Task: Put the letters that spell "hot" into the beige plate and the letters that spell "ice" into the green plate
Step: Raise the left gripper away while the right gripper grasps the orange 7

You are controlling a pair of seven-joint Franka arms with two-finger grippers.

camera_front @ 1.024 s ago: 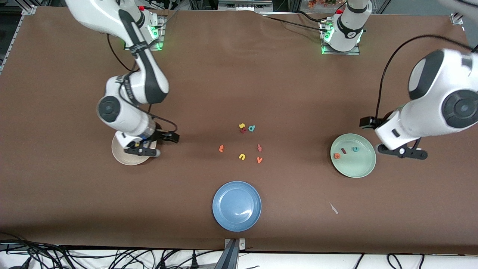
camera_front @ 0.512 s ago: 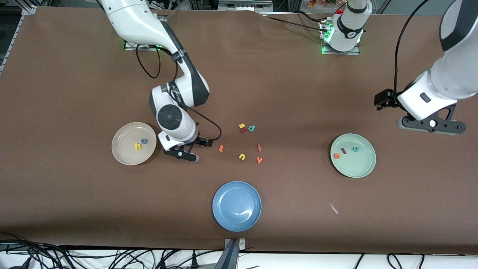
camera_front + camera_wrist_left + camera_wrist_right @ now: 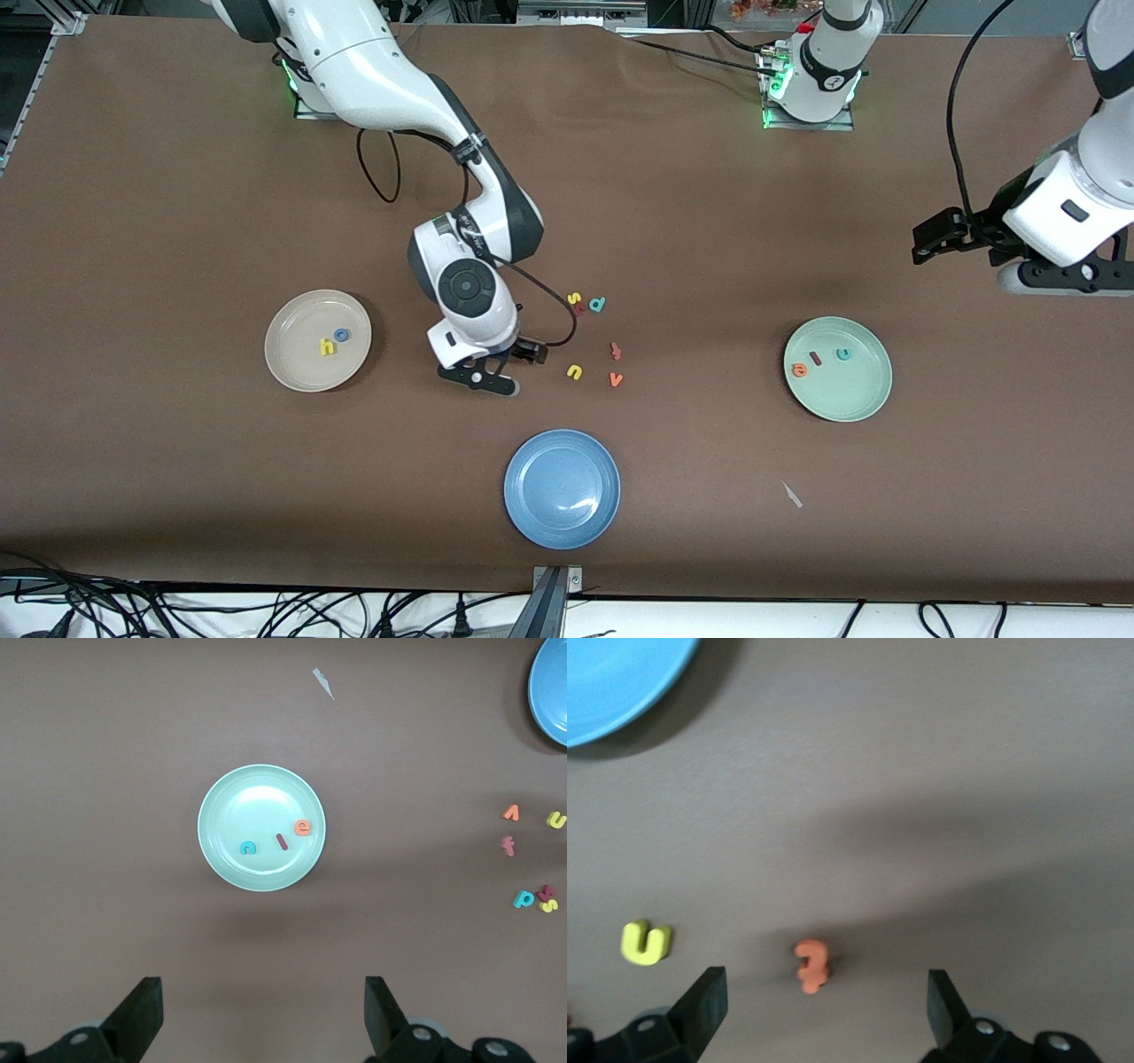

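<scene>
The beige plate holds the yellow h and the blue o. On the green plate lie the orange e, the dark red i and the teal c; the left wrist view shows that plate too. My right gripper hangs open and low over the orange t, which sits between its fingers untouched. In the front view the right hand hides the t. My left gripper is open, empty and raised over bare table beside the green plate.
Loose letters lie mid-table: yellow u, orange v, reddish f, teal d, yellow s. A blue plate sits nearer the front camera. A small white scrap lies beside it.
My right arm left the beige plate, uncovering the h and o, and swung over to the orange t. My left arm rose away from the green plate.
</scene>
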